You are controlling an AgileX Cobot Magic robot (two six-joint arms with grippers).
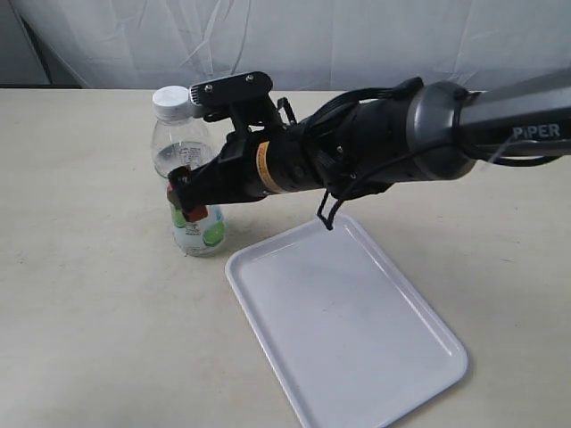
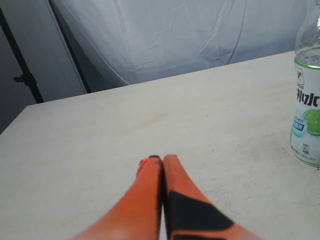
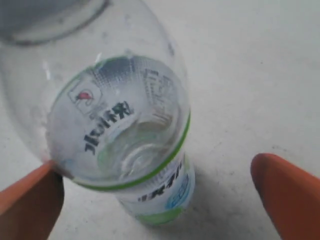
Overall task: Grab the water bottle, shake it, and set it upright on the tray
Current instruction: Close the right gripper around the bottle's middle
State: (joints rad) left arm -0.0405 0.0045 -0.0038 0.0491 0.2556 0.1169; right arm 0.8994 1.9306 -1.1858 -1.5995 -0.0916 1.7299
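The white tray (image 1: 357,357) is lying nearest the exterior cam, flat on the beige table (image 1: 89,312). Its near edge is getting cut off by the frame bottom.

Just past the tray's far-left corner, the water bottle (image 1: 178,147) is standing upright on the table, off the tray. Whether base & rim are touching can't be told. The right gripper (image 1: 186,201) is reaching across from the right on the black arm (image 1: 401,143) and covering the bottle's mid section. Only the white cap (image 1: 171,101), clear shoulder & lower part of the label (image 1: 205,234) are showing there.

In the right wrist view the cam is looking down the bottle, w/ the cap blurred & partly out of frame. One orange finger (image 3: 30,197) is sitting right against the bottle's side, contact unclear. The other finger (image 3: 290,195) is standing well clear on the opposite side. So the pincer is spread apart around the bottle, not clamped.

The left gripper (image 2: 161,160) isn't appearing in the exterior view. Its wrist cam is showing both orange tips pressed together w/ nothing between, hovering over bare table. The bottle is appearing at that pic's edge, top & one side cropped.

Farthest back, a creased white cloth (image 1: 357,45) is hanging behind the table.
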